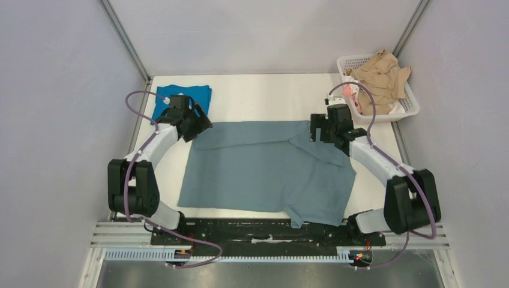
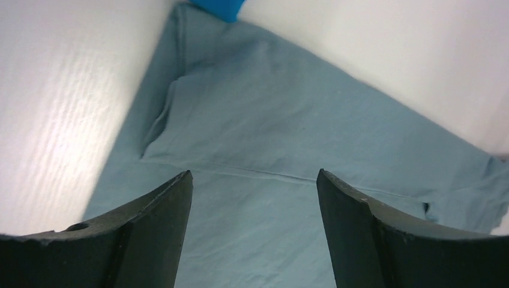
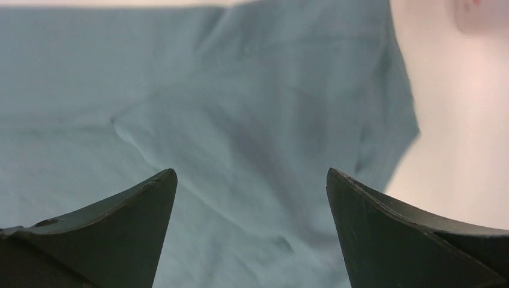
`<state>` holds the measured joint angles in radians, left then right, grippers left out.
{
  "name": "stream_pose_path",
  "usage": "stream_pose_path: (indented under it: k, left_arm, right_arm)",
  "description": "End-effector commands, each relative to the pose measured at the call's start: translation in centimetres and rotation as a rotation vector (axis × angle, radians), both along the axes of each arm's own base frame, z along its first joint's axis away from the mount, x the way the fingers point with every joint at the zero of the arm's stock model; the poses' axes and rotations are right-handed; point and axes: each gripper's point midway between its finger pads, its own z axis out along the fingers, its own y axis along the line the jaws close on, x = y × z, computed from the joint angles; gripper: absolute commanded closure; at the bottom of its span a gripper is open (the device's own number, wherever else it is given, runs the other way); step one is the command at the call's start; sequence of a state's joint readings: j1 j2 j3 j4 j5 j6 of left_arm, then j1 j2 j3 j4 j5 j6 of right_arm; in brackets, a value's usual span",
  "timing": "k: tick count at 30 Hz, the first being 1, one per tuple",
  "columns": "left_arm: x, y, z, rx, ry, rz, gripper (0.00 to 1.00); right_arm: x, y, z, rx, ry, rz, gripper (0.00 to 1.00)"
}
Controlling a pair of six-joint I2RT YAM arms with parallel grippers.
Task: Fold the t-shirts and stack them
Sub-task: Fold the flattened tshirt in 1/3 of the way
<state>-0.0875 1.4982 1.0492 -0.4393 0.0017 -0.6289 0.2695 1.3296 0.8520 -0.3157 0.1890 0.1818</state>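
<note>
As the limp, light slate-blue t-shirt (image 1: 264, 171) lies spread on the table (image 1: 264, 96), left gripper (image 2: 254, 177) and right gripper (image 3: 252, 174) are seen wide open, empty, above its far corners, where it should be pinched.

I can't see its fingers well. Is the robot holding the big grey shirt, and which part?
Nothing is held. The left gripper and right gripper are both open over the grey shirt, with no cloth pinched.
</note>
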Motion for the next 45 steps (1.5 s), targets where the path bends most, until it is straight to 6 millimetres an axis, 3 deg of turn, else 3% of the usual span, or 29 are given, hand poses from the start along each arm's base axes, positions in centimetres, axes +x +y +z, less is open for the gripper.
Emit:
stream_pose_path:
  k: [1, 5, 9, 15, 19, 23, 28, 33, 40, 45]
  left_arm:
    - [3.1, -3.5, -0.7, -0.11, -0.019, -0.111, 0.18]
    - [4.2, -3.7, -4.1, -0.113, 0.054, -0.107, 0.17]
    - [4.7, -2.4, -6.6, -0.043, 0.114, -0.062, 0.17]
    - [5.4, 1.2, -7.4, 0.114, 0.168, 0.033, 0.16]
    - [6.2, 1.0, -7.7, 0.088, 0.181, 0.04, 0.16]
    - [7.0, -1.9, -8.7, -0.052, 0.168, -0.027, 0.15]
    - [7.3, -1.0, -10.3, -0.013, 0.226, 0.034, 0.15]
    - [8.5, -0.5, -10.6, 0.011, 0.222, 0.059, 0.15]
    - [10.8, -0.9, -8.4, -0.001, 0.166, 0.045, 0.14]
    - [10.9, -2.2, -2.9, -0.003, 0.055, 0.003, 0.14]
  right_arm:
    - [6.6, 2.2, 1.1, 0.156, -0.125, -0.01, 0.02]
    - [9.3, 1.1, -1.2, 0.189, -0.137, -0.069, 0.02]
    - [9.9, 0.3, -4.6, 0.23, -0.087, -0.096, 0.02]
    - [9.1, -2.5, -8.6, 0.24, -0.009, -0.195, 0.02]
    - [9.6, -3.7, -9.6, 0.265, 0.005, -0.236, 0.02]
    - [11.1, -3.7, -9.7, 0.291, -0.005, -0.224, 0.02]
    - [12.5, -4.1, -9.8, 0.285, -0.019, -0.243, 0.02]
    - [13.5, -4.4, -9.1, 0.262, -0.043, -0.222, 0.02]
    - [15.7, -3.3, -7.0, 0.253, -0.067, -0.091, 0.02]
    - [14.0, -2.8, -3.5, 0.18, -0.082, -0.044, 0.02]
